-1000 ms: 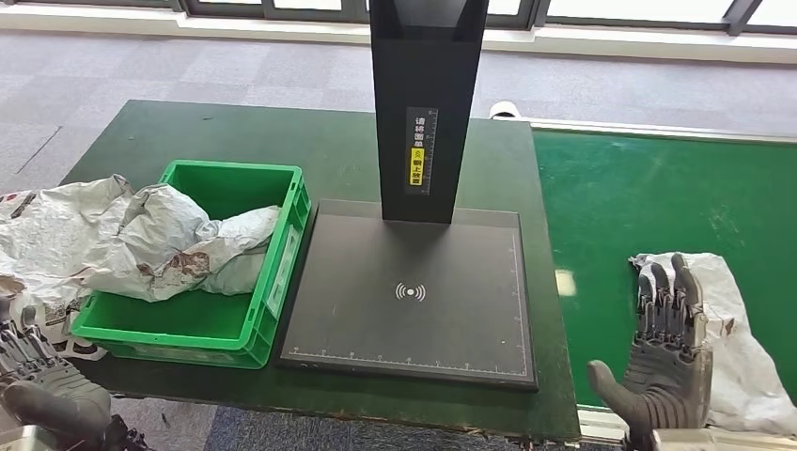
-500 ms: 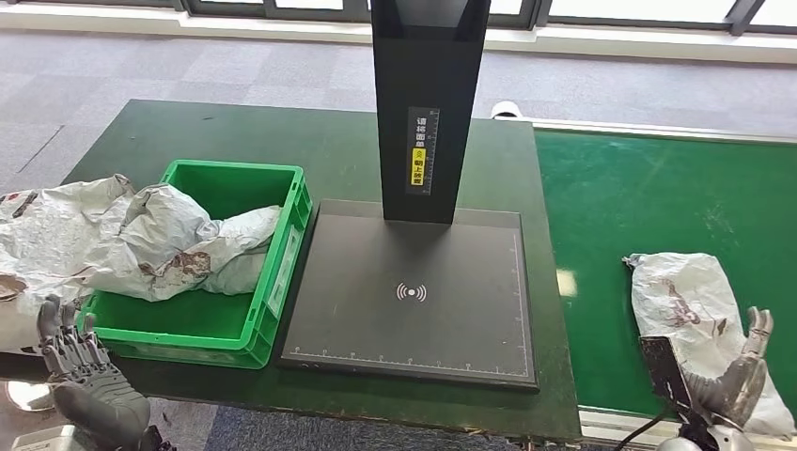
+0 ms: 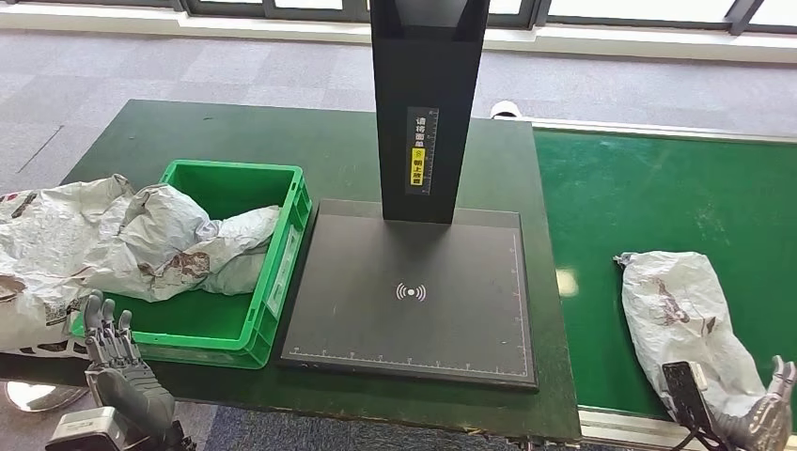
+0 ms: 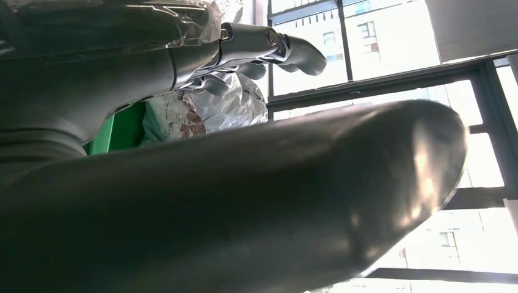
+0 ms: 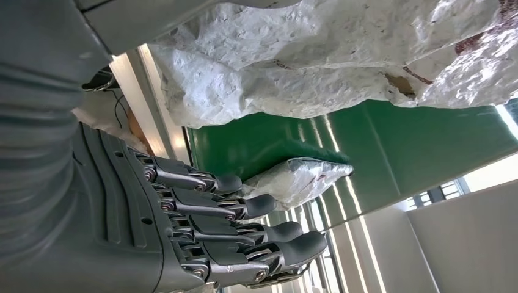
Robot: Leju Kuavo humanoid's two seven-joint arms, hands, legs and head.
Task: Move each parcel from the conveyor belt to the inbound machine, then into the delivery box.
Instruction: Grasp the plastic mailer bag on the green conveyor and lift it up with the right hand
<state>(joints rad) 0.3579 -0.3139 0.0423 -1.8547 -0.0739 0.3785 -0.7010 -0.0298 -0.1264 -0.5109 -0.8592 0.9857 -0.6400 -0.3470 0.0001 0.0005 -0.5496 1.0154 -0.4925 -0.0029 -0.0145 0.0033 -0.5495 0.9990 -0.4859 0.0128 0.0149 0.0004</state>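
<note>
**Both hands low and empty; parcel waits on belt**

Only the right wrist view shows a second white bag (image 5: 297, 178) lying just past the right hand's (image 3: 766, 418) straight, parted fingers (image 5: 244, 204). The parcel (image 3: 684, 319) lies beside that hand, near the conveyor belt's (image 3: 658, 202) front edge. The left hand (image 3: 117, 352), fingers apart and empty, sits just before the green delivery box (image 3: 246, 324).

Grey carpet floor (image 3: 113, 75) (tiled), sunlit windows (image 3: 282, 7) behind.

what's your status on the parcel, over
Both hands empty: right hand low at the belt edge, left hand by the green box. Parcel flat on the belt. Machine plate bare.
</note>
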